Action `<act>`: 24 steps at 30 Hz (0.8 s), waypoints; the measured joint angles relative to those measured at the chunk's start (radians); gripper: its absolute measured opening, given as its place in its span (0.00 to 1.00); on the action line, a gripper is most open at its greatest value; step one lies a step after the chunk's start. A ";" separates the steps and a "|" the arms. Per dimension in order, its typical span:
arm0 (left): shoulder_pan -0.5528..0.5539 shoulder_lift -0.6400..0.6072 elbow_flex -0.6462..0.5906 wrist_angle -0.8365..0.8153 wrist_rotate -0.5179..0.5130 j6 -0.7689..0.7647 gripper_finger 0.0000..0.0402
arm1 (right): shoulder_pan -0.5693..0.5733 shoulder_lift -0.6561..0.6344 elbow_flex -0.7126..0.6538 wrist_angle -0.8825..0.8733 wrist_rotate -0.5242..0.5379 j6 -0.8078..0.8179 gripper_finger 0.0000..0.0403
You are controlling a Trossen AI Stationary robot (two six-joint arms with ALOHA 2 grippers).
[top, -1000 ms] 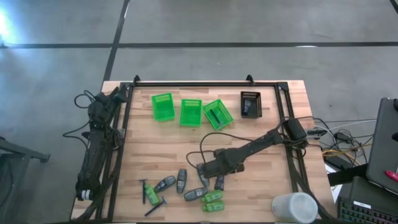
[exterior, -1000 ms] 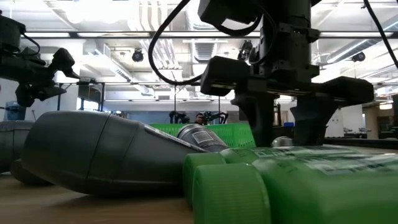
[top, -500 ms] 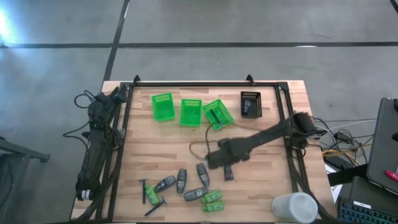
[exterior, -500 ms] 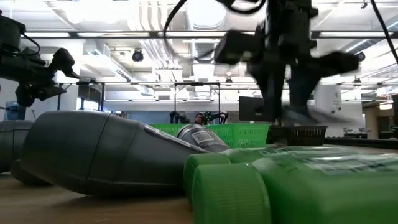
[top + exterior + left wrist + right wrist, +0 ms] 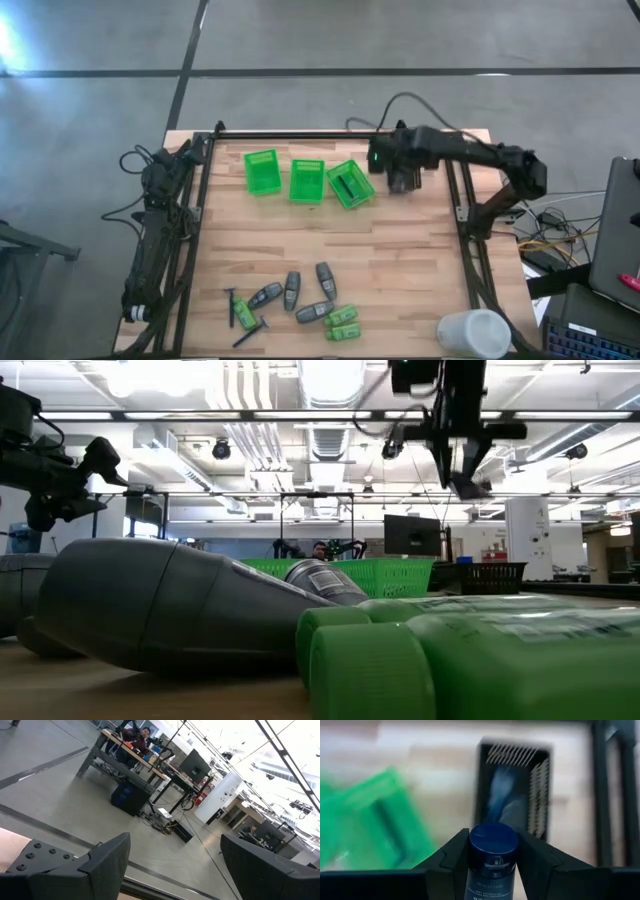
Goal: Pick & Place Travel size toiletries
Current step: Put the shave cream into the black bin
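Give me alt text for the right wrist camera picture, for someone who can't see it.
The right gripper holds a small tube with a dark blue cap between its fingers, poised above a black mesh basket on the wooden table. The basket already holds a blurred grey item, and a bright green basket lies beside it.

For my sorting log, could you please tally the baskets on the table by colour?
Green baskets: 3
Black basket: 1, under the right gripper, which holds a tube
Total: 4
The left gripper waits open at the table's left edge.
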 joint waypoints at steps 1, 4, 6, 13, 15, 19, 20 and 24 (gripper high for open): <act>0.000 0.000 0.000 0.000 0.000 0.000 0.79 | -0.040 0.003 -0.002 0.010 0.016 -0.046 0.31; 0.000 0.000 0.000 0.000 0.000 0.000 0.79 | -0.137 0.011 -0.002 0.044 0.043 -0.159 0.31; 0.000 0.000 0.000 0.000 0.000 0.000 0.79 | -0.189 0.019 -0.003 0.065 0.047 -0.213 0.31; 0.000 0.000 0.000 0.000 0.000 0.000 0.79 | -0.278 0.052 -0.056 0.104 0.026 -0.290 0.33; 0.000 0.000 0.000 0.000 0.000 0.000 0.79 | -0.286 0.069 -0.087 0.129 0.016 -0.309 0.33; 0.000 0.000 0.000 0.000 0.000 0.000 0.79 | -0.307 0.106 -0.143 0.199 -0.005 -0.324 0.32; 0.000 0.000 0.000 0.000 0.000 0.000 0.79 | -0.310 0.115 -0.152 0.206 -0.005 -0.324 0.33; 0.000 0.000 0.000 0.000 0.000 0.000 0.79 | -0.320 0.137 -0.180 0.216 -0.011 -0.323 0.37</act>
